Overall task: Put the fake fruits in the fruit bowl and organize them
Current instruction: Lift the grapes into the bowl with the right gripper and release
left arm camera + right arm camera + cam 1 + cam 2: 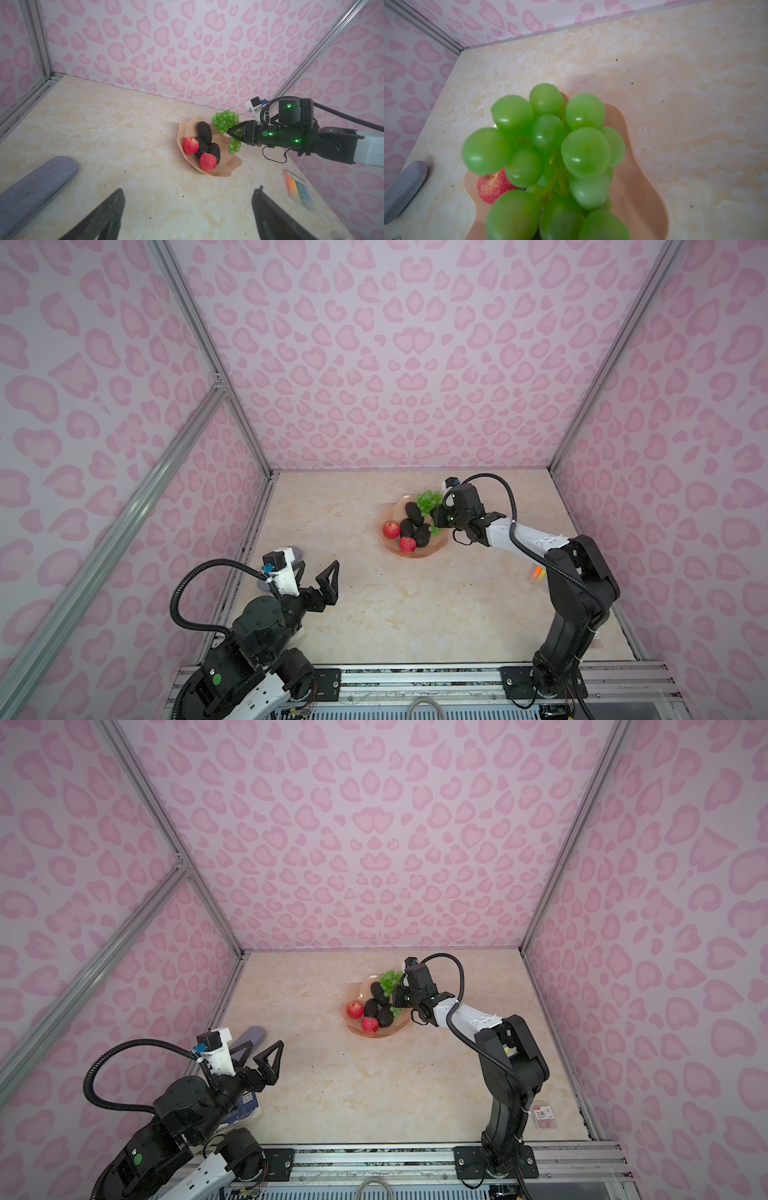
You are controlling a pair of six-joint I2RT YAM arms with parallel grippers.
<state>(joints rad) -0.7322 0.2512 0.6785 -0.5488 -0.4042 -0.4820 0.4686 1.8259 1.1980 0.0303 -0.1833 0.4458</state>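
The peach-pink fruit bowl (pixel 417 556) (pixel 353 990) (pixel 228 166) sits at the back middle of the table. It holds two red apples (pixel 391 529) (pixel 407 545) and three dark avocados (pixel 414 512). My right gripper (pixel 434 516) (pixel 229 132) is shut on the green grapes (pixel 428 502) (pixel 390 979) (pixel 224 121), which hang over the bowl's far right part. In the right wrist view the grapes (pixel 550 145) fill the middle and hide the fingers. My left gripper (pixel 318 568) (pixel 266 1046) (pixel 190 189) stands open and empty over the table's front left.
A lilac oblong case (pixel 249 1036) (pixel 35 187) lies by the left wall beside the left gripper. A flat packet of coloured items (pixel 543 1115) (pixel 297 187) lies near the right wall. Patterned walls close in three sides.
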